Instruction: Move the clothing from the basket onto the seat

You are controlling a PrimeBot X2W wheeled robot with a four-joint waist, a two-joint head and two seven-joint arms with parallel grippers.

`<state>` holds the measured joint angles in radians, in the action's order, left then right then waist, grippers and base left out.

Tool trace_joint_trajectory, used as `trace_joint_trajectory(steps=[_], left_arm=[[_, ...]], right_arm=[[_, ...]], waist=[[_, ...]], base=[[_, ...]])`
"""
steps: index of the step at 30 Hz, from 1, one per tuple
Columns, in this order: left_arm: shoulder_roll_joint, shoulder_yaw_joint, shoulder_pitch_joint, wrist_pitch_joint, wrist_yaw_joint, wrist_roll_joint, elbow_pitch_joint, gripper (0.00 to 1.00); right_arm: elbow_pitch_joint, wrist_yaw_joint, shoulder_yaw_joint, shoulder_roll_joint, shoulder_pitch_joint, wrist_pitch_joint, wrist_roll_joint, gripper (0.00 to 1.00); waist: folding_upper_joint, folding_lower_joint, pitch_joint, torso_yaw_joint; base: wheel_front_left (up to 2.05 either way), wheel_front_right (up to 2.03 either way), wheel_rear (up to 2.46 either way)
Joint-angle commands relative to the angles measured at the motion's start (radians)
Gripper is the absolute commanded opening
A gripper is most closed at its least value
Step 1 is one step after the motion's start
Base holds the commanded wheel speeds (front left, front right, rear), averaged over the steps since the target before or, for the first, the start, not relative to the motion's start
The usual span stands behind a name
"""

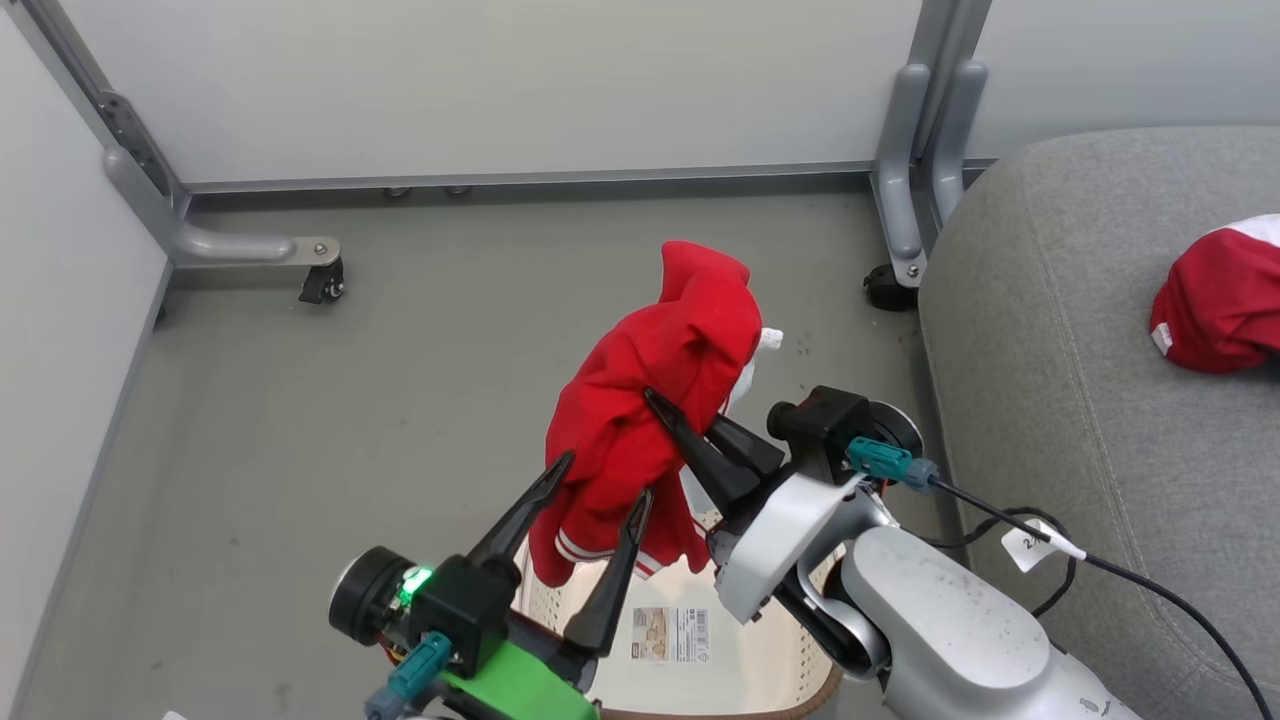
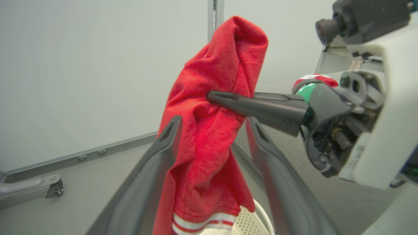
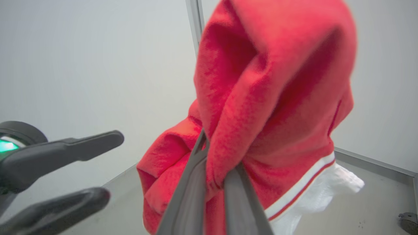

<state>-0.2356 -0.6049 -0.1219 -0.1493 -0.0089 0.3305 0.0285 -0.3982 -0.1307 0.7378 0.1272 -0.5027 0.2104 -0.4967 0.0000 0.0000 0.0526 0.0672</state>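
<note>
A red garment (image 1: pixel 650 400) with white stripes hangs in the air above the cream basket (image 1: pixel 740 660). My right gripper (image 1: pixel 680 408) is shut on its middle, and the cloth bunches over the closed fingers (image 3: pixel 196 182) in the right wrist view. My left gripper (image 1: pixel 607 478) stands open below it. The garment's (image 2: pixel 209 156) lower part hangs just beyond the tips of the left fingers (image 2: pixel 153 163). A second red and white garment (image 1: pixel 1215 300) lies on the grey seat (image 1: pixel 1080 420) at the right. The basket's inside shows between my arms.
Pale partition walls stand behind and to the left on metal legs with castors (image 1: pixel 322 282) (image 1: pixel 888 285). A black cable with a white tag (image 1: pixel 1035 545) trails over the seat's near edge. Grey floor (image 1: pixel 350 420) lies to the left of the basket.
</note>
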Motion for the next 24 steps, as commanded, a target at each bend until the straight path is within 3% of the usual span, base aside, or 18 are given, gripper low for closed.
trace_joint_trajectory(steps=[1,16,24], left_arm=[[-0.009,-0.005,0.018,0.009,-0.003,-0.001,0.006,1.0],[-0.039,-0.03,0.03,0.043,-0.003,-0.004,0.027,1.0],[-0.05,-0.029,0.013,0.044,0.006,-0.009,0.039,1.0]], right_arm=[[-0.008,0.0,-0.001,0.002,-0.008,0.007,0.006,0.0],[-0.054,0.0,-0.009,0.007,-0.02,0.024,0.002,0.0],[-0.063,0.0,-0.023,0.006,-0.038,0.031,0.005,0.0]], waist=[[0.0,0.0,0.004,0.005],[0.0,0.0,0.026,-0.002],[0.0,0.0,0.054,-0.126]], base=[[0.0,0.0,0.0],[0.0,0.0,0.0],[0.0,0.0,0.0]])
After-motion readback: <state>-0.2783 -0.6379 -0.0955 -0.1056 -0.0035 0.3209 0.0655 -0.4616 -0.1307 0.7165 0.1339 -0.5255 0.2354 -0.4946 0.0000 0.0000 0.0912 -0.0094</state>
